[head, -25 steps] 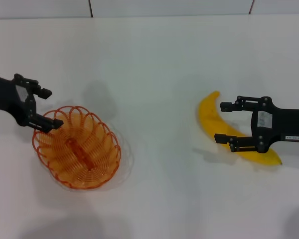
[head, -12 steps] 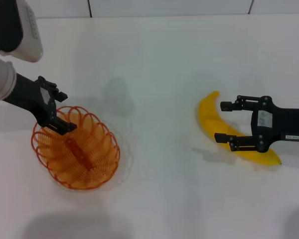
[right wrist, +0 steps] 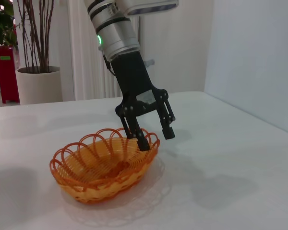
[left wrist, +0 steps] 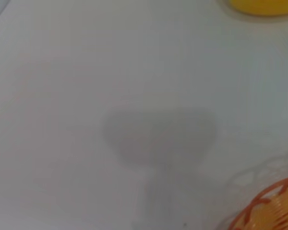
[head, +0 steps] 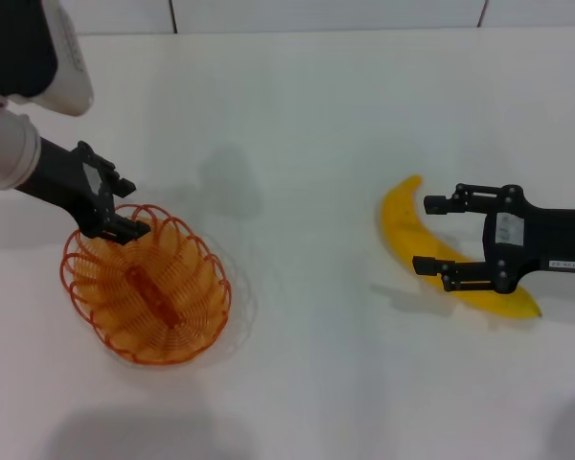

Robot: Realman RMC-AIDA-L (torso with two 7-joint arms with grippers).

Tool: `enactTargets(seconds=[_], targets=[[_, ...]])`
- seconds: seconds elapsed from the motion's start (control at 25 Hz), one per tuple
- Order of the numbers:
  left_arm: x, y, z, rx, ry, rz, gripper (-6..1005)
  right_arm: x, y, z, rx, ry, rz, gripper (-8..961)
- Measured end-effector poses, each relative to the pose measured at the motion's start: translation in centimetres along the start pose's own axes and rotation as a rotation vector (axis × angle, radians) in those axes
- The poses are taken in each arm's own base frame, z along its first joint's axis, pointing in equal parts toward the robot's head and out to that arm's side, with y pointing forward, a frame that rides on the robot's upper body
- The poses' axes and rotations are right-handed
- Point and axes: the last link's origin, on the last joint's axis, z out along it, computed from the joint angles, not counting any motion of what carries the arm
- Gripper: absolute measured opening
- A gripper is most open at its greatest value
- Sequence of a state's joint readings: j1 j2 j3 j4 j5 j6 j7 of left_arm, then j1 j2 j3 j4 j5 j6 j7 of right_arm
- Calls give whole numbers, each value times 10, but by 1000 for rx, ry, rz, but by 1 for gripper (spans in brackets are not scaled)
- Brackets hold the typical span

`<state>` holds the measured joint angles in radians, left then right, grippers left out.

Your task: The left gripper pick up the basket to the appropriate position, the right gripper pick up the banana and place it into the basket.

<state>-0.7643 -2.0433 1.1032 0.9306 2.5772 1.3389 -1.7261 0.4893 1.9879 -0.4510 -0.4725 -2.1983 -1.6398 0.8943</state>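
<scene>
The orange wire basket (head: 172, 316) stands on the white table at the left. My left gripper (head: 126, 208) is open at the basket's far rim; in the right wrist view this gripper (right wrist: 153, 138) has one finger inside the rim and one outside the basket (right wrist: 101, 170). The yellow banana (head: 402, 225) lies on the table at the right. My right gripper (head: 426, 235) is open and empty, with its fingers spread over the middle of the banana. The left wrist view shows a piece of the basket's rim (left wrist: 269, 206) and an edge of the banana (left wrist: 264, 5).
The white table (head: 307, 144) runs between basket and banana, with a wall seam along its far edge. Beyond the table, the right wrist view shows a potted plant (right wrist: 37, 84) and a red stand (right wrist: 6, 72).
My left arm has swung in from the left, and its gripper has moved right, onto the basket's far rim. The basket, the banana and my right gripper have not moved.
</scene>
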Motion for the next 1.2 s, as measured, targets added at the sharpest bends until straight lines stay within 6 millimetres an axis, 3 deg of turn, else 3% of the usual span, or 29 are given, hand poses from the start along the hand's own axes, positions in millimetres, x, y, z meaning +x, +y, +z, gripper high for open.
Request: enactTargets(seconds=[0.28, 0.72, 0.84, 1.2], targets=[[1, 2, 4, -7, -8, -5, 604, 0, 0, 0, 0, 0, 0, 787], [2, 2, 4, -13, -6, -4, 152, 0, 0, 0, 1, -1, 1, 787], [3, 3, 4, -15, -7, -5, 88, 0, 0, 0, 2, -1, 1, 787], [7, 6, 0, -35, -1, 5, 79, 1, 0, -3, 5, 0, 4, 786]])
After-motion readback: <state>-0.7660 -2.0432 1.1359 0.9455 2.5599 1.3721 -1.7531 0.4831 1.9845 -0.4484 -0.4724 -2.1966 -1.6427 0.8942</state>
